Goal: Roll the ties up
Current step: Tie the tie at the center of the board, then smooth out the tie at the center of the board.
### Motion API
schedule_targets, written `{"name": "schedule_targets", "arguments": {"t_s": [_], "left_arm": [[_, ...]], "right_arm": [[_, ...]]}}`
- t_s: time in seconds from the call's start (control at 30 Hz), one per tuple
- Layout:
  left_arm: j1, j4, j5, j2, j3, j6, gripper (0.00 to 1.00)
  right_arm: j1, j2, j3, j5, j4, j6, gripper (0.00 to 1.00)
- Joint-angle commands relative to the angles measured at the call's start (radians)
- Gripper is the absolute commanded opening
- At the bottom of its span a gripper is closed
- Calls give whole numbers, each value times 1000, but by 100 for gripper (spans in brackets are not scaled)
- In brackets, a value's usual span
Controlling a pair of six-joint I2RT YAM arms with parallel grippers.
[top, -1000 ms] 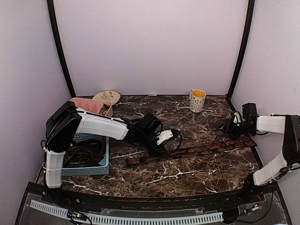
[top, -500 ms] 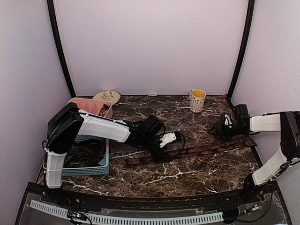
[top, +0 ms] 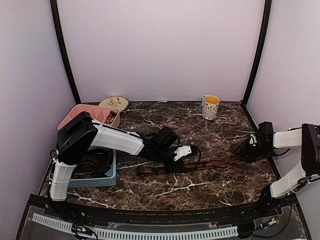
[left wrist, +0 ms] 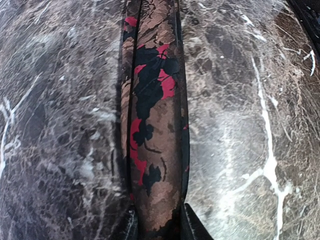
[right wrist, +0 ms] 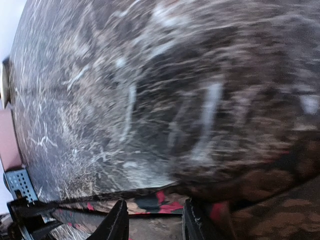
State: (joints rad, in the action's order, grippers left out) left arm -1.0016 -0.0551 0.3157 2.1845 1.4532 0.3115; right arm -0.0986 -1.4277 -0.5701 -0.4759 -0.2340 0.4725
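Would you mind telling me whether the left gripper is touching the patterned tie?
Touching. The left wrist view shows the patterned tie running straight into the left gripper, with its two edges pressed against the inner faces of both fingers and no gap visible.

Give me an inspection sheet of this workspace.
Surface: marble table, dark, white-veined.
Job's things: one patterned tie flat, unrolled; dark bundle in blue basket, unclear.
Clutter: mug, pink tray, plate at back.
Grippers: left gripper astride tie, toward its left end; right gripper at its right end; grip unclear for both.
Cables: black loop beside left gripper.
Surroundings: pale walls, two black poles.
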Motion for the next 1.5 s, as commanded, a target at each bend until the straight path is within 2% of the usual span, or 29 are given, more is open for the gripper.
{"name": "schedule_targets", "arguments": {"t_s": [0.0, 0.13, 0.2, 0.33, 0.4, 0.43, 0.47, 0.5, 0.6, 0.67, 0.8, 0.9, 0.97, 1.03, 1.2, 1.47], "left_arm": [[-16, -11, 38, 22, 17, 39, 26], [-31, -27, 39, 43, 45, 56, 22], [-32, -21, 15, 44, 54, 23, 27], [-16, 16, -16, -42, 8, -50, 59], [-7, 51, -46, -125, -45, -84, 75], [0, 75, -56, -170, -83, -104, 89], [12, 109, -61, -225, -125, -131, 97], [27, 146, -65, -282, -167, -167, 99], [100, 254, -56, -441, -291, -311, 99], [141, 285, -101, -535, -352, -406, 99], [199, 278, -217, -695, -421, -579, 99], [247, 254, -278, -820, -463, -622, 99], [306, 212, -280, -898, -481, -663, 99], [368, 186, -217, -961, -490, -675, 99], [411, 33, -153, -976, -445, -612, 99], [414, 54, -147, -1039, -539, -641, 99]], "right_arm": [[-66, 30, 50, 89, -67, 12, 37], [-71, 50, 45, 111, -61, 38, 38], [-71, 70, 36, 90, -51, 42, 40], [-52, 173, 19, 17, -13, 54, 48], [-22, 229, -9, -9, -10, 51, 59], [0, 251, -26, -26, -9, 48, 66], [27, 265, -44, -40, -8, 50, 72], [56, 276, -58, -56, 2, 55, 77], [160, 269, -98, -125, 51, 85, 87], [256, 251, -114, -183, 121, 133, 98], [488, 196, -145, -217, 357, 271, 97], [692, 79, -219, -168, 458, 361, 97], [811, -14, -276, -138, 514, 397, 97], [909, -117, -351, -121, 552, 427, 97], [1062, -367, -545, -145, 589, 466, 98], [1135, -594, -691, -193, 680, 576, 99]]}}
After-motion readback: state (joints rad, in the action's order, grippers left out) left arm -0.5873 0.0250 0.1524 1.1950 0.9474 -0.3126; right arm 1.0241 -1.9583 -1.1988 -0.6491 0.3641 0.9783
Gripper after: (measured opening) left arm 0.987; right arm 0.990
